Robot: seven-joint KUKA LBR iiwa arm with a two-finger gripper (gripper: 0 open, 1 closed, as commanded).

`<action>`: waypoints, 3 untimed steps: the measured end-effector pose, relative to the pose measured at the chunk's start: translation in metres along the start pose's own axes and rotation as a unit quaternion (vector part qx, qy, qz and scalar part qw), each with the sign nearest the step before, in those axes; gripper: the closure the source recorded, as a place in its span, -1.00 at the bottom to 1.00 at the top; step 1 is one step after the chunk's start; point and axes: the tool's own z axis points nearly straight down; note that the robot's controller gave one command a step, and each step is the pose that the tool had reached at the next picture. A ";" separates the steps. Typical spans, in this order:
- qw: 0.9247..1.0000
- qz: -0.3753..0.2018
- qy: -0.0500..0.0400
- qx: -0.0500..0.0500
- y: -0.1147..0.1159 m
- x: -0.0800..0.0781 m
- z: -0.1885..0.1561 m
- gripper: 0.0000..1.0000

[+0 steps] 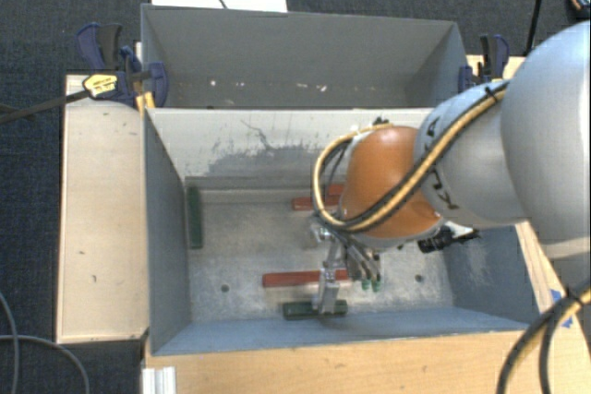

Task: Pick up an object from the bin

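Note:
My gripper (326, 302) hangs below the orange wrist cover, near the front wall of the bin, with its fingers down at a dark green bar (312, 310) that lies along that wall. A red-brown bar (294, 279) lies just behind the green one, partly passing behind the fingers. Whether the fingers are closed on the green bar cannot be made out.
A second red-brown bar (314, 201) lies at the back of the bin floor, half hidden by the orange cover. A dark green bar (195, 217) leans along the left wall. The arm covers the right half of the bin.

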 end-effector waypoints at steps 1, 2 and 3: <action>1.000 0.003 -0.002 -0.001 0.000 -0.001 -0.003 1.00; 1.000 0.001 -0.007 -0.001 0.001 0.012 -0.127 1.00; 0.989 -0.146 -0.006 0.000 0.016 0.004 -0.200 1.00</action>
